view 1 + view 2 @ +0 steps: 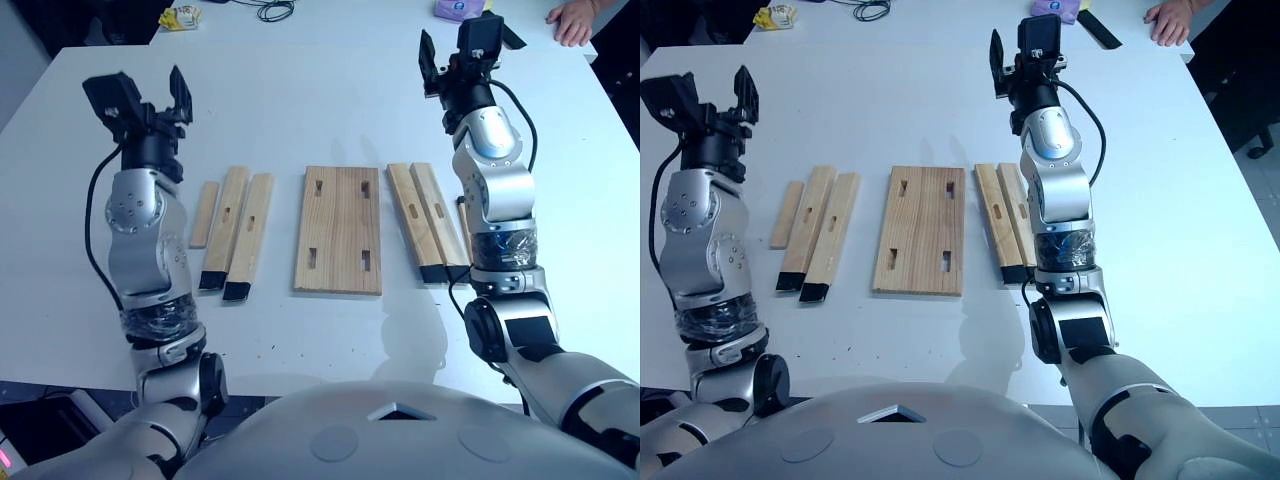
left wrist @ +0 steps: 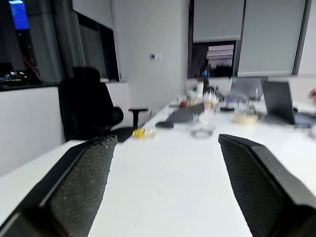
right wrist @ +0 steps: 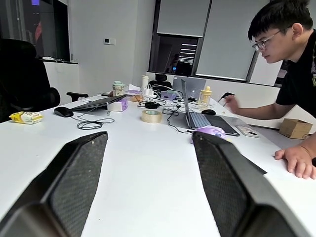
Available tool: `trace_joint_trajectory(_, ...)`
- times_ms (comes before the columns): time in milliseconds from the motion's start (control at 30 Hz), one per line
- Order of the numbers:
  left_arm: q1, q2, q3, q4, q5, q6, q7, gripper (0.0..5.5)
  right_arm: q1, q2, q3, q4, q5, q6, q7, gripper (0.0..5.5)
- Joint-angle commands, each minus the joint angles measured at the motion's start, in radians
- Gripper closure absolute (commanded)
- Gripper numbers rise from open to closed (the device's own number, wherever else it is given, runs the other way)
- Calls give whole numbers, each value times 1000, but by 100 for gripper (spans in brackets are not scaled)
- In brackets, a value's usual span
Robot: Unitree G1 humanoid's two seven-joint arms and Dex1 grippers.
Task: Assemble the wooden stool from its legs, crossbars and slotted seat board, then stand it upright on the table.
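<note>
1. A flat rectangular wooden seat board with four slots lies at the middle of the white table.
2. Left of the board lie two long black-tipped wooden legs, an inner left leg and an outer left leg, side by side.
3. A short plain wooden crossbar lies leftmost, just beside the outer left leg.
4. Right of the board lie an inner right leg and an outer right leg, side by side.
5. Far behind the parts lie a small yellow packet on the left and a rounded purple object on the right.

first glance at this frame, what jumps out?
The slotted seat board lies flat and unassembled at the middle of the white table. The black-tipped left legs and a short crossbar lie on its left, the right legs on its right. The left gripper and right gripper are held up over the table's far part, both open and empty.
</note>
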Motion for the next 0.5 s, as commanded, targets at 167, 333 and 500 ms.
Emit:
trace_joint_trajectory(167, 114, 141, -23, 197, 1, -26, -223, 166, 16, -25, -20, -17, 0, 11, 0, 234)
trace_joint_trajectory(333, 105, 185, -38, 341, 24, -62, -279, 166, 8, -37, -32, -8, 1, 7, -7, 234)
trace_joint_trajectory(500, 116, 205, -47, 393, 7, -58, -335, 166, 15, -35, -24, -12, -3, 12, -5, 234)
